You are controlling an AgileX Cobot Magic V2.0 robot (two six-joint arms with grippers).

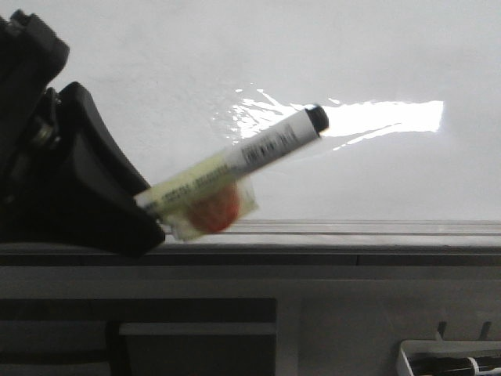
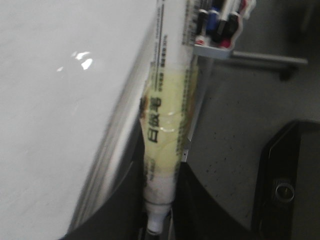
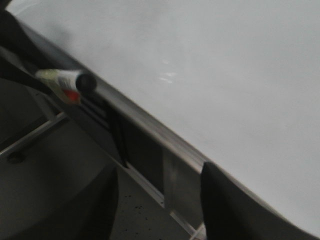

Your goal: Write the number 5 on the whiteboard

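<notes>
Marker (image 1: 235,166) in my left claw (image 1: 145,207), I am moving the pen along at the whiteboard's (image 1: 156,70) near edge, the fingers clamped on the pen's tail end so that most of the barrel stands free of them. The pen lies tilted, its black end (image 1: 317,117) raised out over the white surface toward the bright glare patch (image 1: 383,116); I judge this slant is meant to bring that end to my right claw while my left claw's bulk stays back over the grey edge rail (image 1: 376,229), off the part to be written on. Whether that black end is a cap or a bare tip I cannot tell, nor whether it touches the board. Yellowish tape (image 2: 167,125) is wrapped round the barrel where I grip it, probably to keep the pen from slipping or turning under writing pressure, and a reddish blob (image 1: 213,210) shows under the tape. No stroke of the number 5 is visible anywhere on the board in any view, so by my reckoning the writing has yet to begin. My right claw (image 3: 160,210) hangs by the same rail, further along it, its two dark fingers part open with nothing between them, seemingly meant to take the pen next. A tray of spare markers (image 1: 454,364) sits below the board's near right corner.
</notes>
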